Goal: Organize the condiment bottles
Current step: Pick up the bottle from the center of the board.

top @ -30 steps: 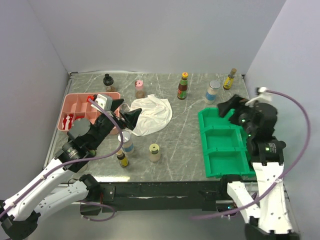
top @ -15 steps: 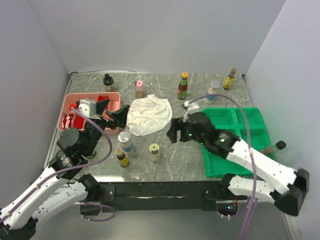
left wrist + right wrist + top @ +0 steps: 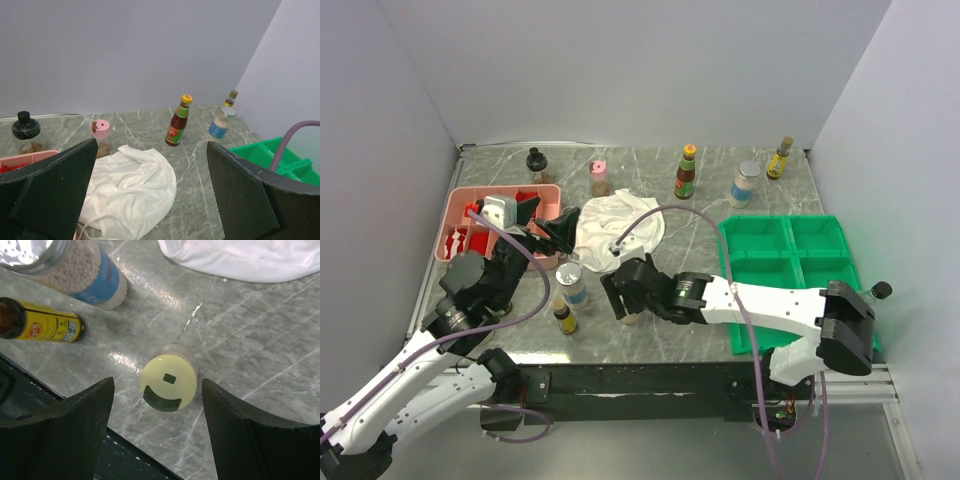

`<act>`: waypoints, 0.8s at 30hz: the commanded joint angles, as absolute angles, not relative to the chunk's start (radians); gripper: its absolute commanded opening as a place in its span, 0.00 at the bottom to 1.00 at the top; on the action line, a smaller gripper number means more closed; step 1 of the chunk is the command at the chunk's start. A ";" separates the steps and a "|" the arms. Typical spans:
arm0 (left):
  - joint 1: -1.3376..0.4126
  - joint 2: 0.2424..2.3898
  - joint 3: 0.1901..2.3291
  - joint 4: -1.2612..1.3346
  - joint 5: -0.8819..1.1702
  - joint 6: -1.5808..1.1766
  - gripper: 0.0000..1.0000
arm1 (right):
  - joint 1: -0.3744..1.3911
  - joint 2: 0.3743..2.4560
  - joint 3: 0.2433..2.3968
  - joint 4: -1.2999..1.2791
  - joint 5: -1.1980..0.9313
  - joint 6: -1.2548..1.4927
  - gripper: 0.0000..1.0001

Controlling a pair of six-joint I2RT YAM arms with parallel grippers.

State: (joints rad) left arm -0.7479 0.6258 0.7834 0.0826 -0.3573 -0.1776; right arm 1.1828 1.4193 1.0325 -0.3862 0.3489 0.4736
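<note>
Hovering right gripper point(image 3: 157, 392): I see it pointing down, fingers apart, flanking the yellow-capped jar point(image 3: 167, 382).
Left gripper point(image 3: 151, 150): raised, fingers wide apart.

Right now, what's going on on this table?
Two robot arms are sorting condiment bottles. The right gripper hangs open over the small clear jar with the pale yellow cap near the front edge of the table, its fingers either side but not touching. The left gripper hovers open between the pink tray and the crumpled white cloth, holding nothing. One bottle shows in the green tray already.
</note>
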 commanded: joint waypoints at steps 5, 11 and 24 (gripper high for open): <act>-0.752 0.624 0.787 0.115 -0.370 -0.172 0.97 | 1.218 1.511 1.106 -0.373 0.431 0.509 0.76; -0.750 0.623 0.785 0.118 -0.357 -0.172 0.97 | 1.221 1.531 1.101 -0.383 0.442 0.526 0.71; -0.750 0.627 0.787 0.115 -0.361 -0.170 0.97 | 1.221 1.545 1.120 -0.485 0.457 0.577 0.67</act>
State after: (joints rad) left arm -0.7479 0.6262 0.7834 0.0860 -0.3611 -0.1776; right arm 1.2148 1.5490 1.0943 -0.4721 0.4377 0.5533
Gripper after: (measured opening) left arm 0.969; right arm 0.658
